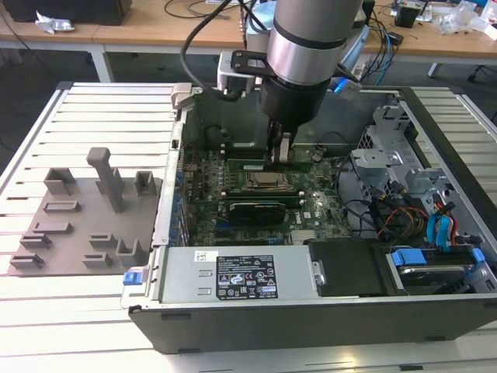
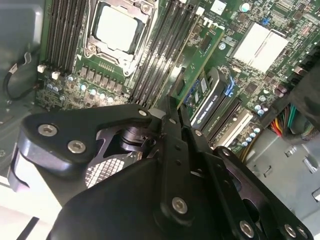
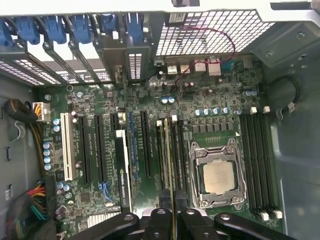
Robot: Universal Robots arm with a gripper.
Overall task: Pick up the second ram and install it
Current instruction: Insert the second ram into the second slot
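From the exterior view's left, the grey holder tray [image 1: 78, 225] lay outside the computer case [image 1: 256, 311], well apart from the work. Further right, the arm reached down into the case, and the gripper [image 1: 281, 148] stood just above the motherboard [image 1: 311, 210], close beside the processor socket [image 1: 266, 181].

In the first wrist view the gripper [image 3: 172, 220] was narrowed onto the memory stick [image 3: 166, 155], seen edge-on as a thin strip running along the bank of slots [image 3: 172, 150] just beside the processor socket [image 3: 217, 175]. In the second wrist view the memory stick [image 2: 192, 60] showed its green face, standing tilted among the slots [image 2: 165, 50] next to the processor socket [image 2: 117, 30]. Whether it already sat in a slot or rode just above one could not be told.

The main risk looked to be misalignment: if the stick's edge sat off the slot's line or leaned, pressing down could jam it, bend the board, or leave one end unlatched. A slip in the narrow grip could drop it onto the socket beside it. The graphics card [image 3: 123, 170], on the far side of the slots from the socket, left little room for the fingers.
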